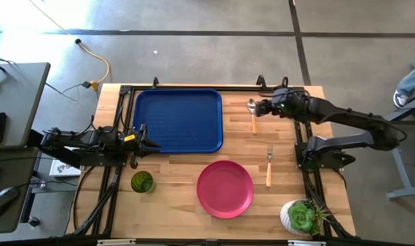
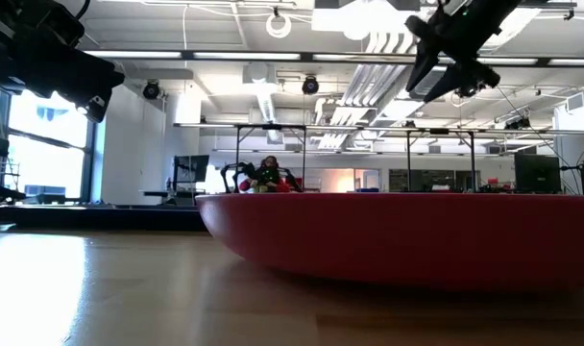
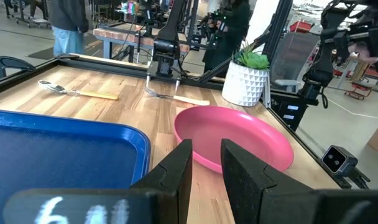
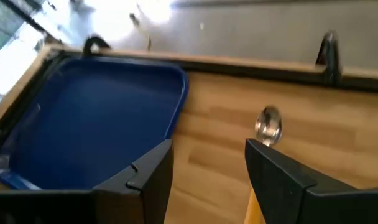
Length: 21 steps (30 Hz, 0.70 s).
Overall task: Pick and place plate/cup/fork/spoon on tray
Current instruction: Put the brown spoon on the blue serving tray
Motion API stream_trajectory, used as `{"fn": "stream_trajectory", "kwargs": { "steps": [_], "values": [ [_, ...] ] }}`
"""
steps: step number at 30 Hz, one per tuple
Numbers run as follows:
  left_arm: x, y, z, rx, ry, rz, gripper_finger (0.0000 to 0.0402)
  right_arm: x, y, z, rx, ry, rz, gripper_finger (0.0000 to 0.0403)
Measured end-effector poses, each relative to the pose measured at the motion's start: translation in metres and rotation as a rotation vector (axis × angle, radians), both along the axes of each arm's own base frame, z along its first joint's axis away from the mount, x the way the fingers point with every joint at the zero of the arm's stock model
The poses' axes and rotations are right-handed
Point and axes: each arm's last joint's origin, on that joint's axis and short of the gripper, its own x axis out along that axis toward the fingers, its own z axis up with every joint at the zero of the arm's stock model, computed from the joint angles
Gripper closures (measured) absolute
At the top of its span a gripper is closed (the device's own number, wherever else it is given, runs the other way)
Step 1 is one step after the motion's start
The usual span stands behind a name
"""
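The right gripper (image 1: 256, 107) hangs over the spoon (image 1: 252, 114), which lies on the counter (image 1: 180, 171) just beside the empty tray (image 1: 178, 120); its fingers (image 4: 150, 169) stand wide apart with nothing between them, so the spoon pick appears to be the step in hand. The next move calls for a descent that straddles the orange handle before closing. The left gripper (image 3: 204, 168) waits at the tray's near edge, fingers slightly parted and empty; plate (image 1: 224, 188), cup (image 1: 142, 182) and fork (image 1: 269, 166) remain on the counter.
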Motion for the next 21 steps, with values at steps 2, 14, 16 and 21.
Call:
{"fn": "stream_trajectory", "kwargs": {
  "steps": [2, 14, 16, 21],
  "values": [
    [0.0, 0.0, 0.0, 0.0, -0.001, 0.0, 0.0326, 0.004, -0.006, -0.004, 0.043, 0.003, -0.015, 0.0213],
    [0.0, 0.0, 0.0, -0.001, 0.0, 0.0, 0.0326, 0.022, -0.032, -0.045, 0.242, 0.166, -0.124, 0.0213],
    [0.0, 0.0, 0.0, -0.001, 0.0, 0.0, 0.0326, 0.026, -0.035, -0.052, 0.254, 0.194, -0.129, 0.0213],
    [0.0, 0.0, 0.0, 0.0, 0.001, 0.0, 0.0326, 0.037, -0.04, -0.07, 0.294, 0.264, -0.129, 0.0213]
  ]
}}
